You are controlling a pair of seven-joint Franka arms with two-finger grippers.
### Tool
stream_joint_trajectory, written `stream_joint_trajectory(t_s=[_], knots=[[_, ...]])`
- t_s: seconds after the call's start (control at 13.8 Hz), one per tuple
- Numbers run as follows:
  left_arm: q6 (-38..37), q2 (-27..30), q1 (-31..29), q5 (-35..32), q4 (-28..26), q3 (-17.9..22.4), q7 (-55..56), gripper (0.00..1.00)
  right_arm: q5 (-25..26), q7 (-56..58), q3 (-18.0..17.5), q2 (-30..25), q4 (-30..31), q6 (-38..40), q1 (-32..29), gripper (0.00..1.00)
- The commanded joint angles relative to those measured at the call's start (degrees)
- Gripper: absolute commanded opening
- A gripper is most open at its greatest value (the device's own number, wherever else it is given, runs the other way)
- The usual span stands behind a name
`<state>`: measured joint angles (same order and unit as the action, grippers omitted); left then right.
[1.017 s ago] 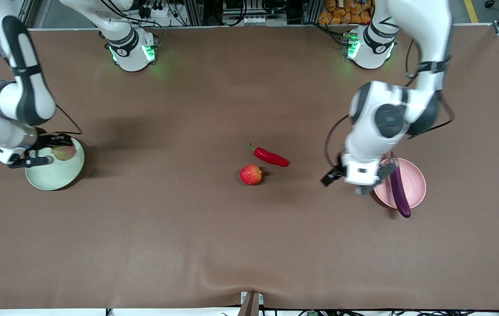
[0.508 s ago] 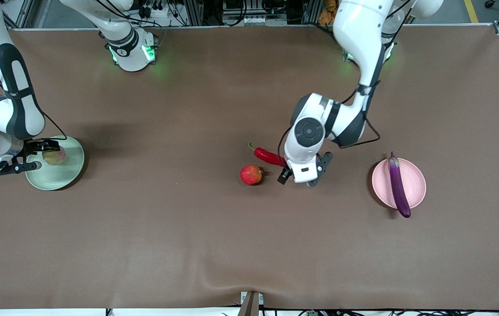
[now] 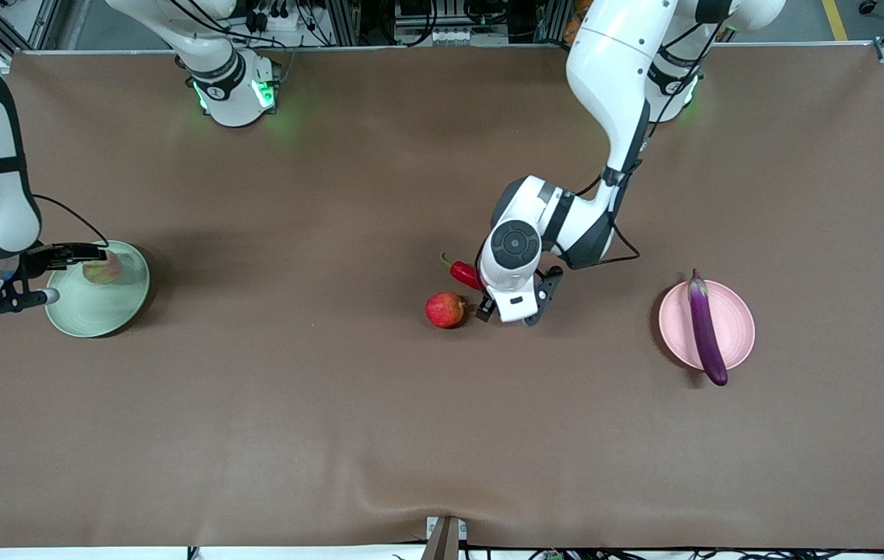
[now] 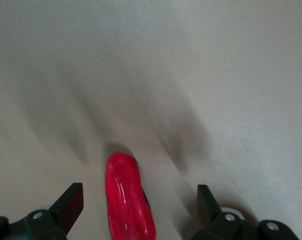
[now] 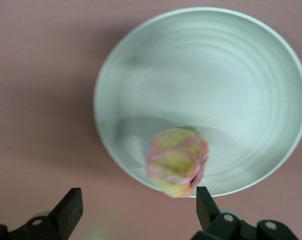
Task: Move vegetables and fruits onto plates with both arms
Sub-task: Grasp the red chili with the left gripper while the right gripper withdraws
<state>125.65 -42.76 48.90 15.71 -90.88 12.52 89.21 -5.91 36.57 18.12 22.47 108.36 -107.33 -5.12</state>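
The left gripper (image 3: 510, 310) is hovering wide open over the chili pepper (image 3: 463, 272), straddling it for a pickup, having swung over from the pink plate (image 3: 737, 315) where the eggplant (image 3: 704, 328) is lying. The right gripper (image 3: 45, 272) is standing wide, having just dropped the yellow-green fruit (image 5: 177, 161) onto the green plate (image 3: 88, 319). The red apple (image 3: 445, 309) is waiting mid-counter.

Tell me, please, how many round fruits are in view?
2. The yellow-green fruit lies in the green plate at the right arm's end. The red fruit sits on the table mid-way, beside the chili.
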Motion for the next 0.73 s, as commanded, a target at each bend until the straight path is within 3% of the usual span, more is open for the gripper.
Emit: stream_joint_trajectory(t_s=[0.0, 0.29, 0.36, 0.44, 0.51, 0.65], knots=[[-0.8, -2.6, 1.1, -0.1, 1.7, 0.2, 0.4, 1.0, -2.4, -3.9, 0.1, -0.1, -2.5, 5.6, 1.8, 1.0], [-0.8, -2.9, 2.0, -0.1, 1.5, 0.3, 0.5, 1.0, -4.7, -17.4, -0.3, -0.4, -5.6, 13.4, 6.7, 1.0], [-0.8, -2.9, 2.4, -0.1, 1.6, 0.3, 0.4, 0.59, -6.3, -19.6, -0.3, -0.8, -6.2, 15.4, 8.0, 1.0], [-0.8, -2.8, 2.3, -0.1, 1.6, 0.4, 0.1, 0.11, -8.0, -22.5, -0.3, -0.8, -7.2, 17.6, 9.3, 1.0], [-0.8, -2.8, 2.4, -0.1, 1.7, 0.5, 0.0, 0.0, -9.5, -26.3, -0.3, -0.9, -8.2, 19.5, 10.6, 1.0], [-1.4, -1.7, 2.3, -0.6, 1.8, 1.2, -0.3, 0.0, -12.3, -33.3, -0.3, -1.2, -8.9, 20.8, 13.8, 1.0]])
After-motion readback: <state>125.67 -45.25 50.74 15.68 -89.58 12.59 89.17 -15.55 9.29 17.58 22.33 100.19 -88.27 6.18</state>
